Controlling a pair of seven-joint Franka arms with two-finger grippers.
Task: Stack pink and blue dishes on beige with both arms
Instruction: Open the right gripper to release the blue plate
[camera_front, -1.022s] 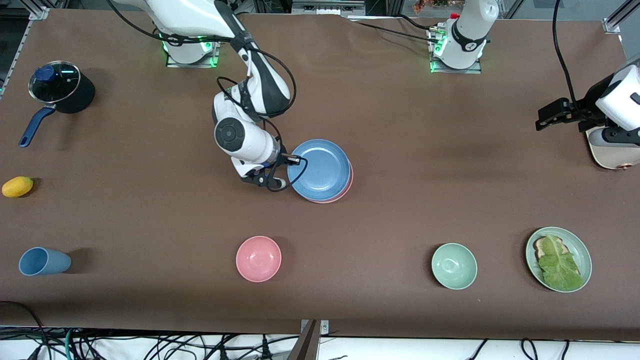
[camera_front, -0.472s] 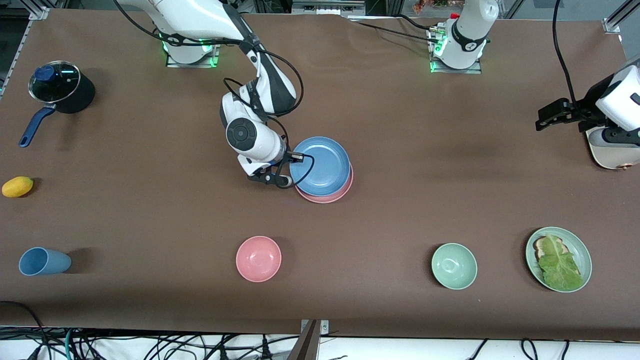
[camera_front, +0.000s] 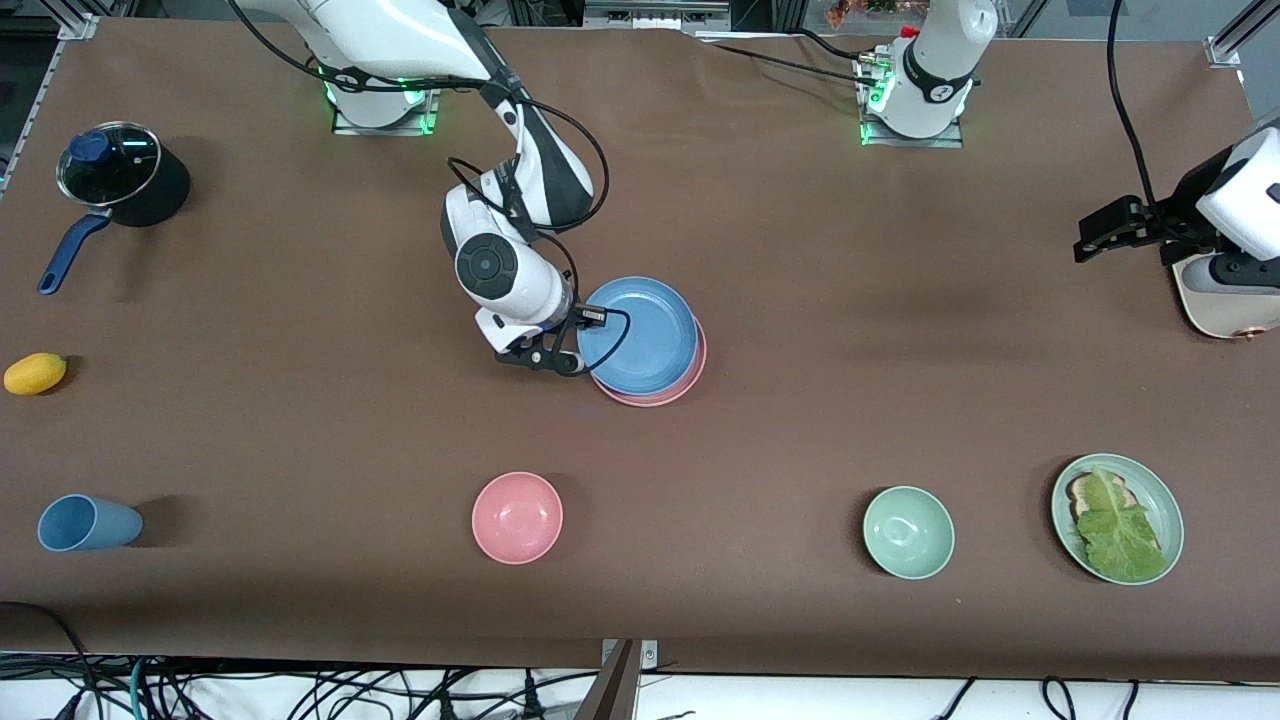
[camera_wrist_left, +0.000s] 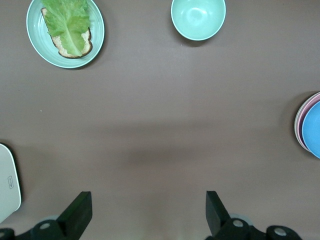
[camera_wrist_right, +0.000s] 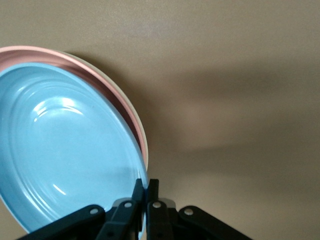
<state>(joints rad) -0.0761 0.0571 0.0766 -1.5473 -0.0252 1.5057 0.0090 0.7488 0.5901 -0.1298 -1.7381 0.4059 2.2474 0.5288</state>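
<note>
The blue plate (camera_front: 640, 335) (camera_wrist_right: 60, 150) lies on top of the pink plate (camera_front: 696, 372) (camera_wrist_right: 116, 96) in the middle of the table, shifted a little toward the robots' bases. My right gripper (camera_front: 583, 347) (camera_wrist_right: 145, 186) is shut on the blue plate's rim, at the edge toward the right arm's end. Under the pink plate a thin cream rim of the beige plate (camera_wrist_right: 136, 115) shows in the right wrist view. It is hidden in the front view. My left gripper (camera_front: 1082, 238) (camera_wrist_left: 149, 197) waits open and holds nothing, over the left arm's end of the table.
A cream toaster (camera_front: 1215, 300) (camera_wrist_left: 7, 185) stands beside the left gripper. Nearer the front camera are a pink bowl (camera_front: 517, 517), a green bowl (camera_front: 908, 532) and a green plate with lettuce toast (camera_front: 1117, 518). A blue cup (camera_front: 85, 523), a yellow fruit (camera_front: 35, 373) and a lidded pot (camera_front: 120, 175) are at the right arm's end.
The right gripper has carried the blue plate slightly toward the left arm's end, less squarely over the pink plate. The left arm has barely moved.
</note>
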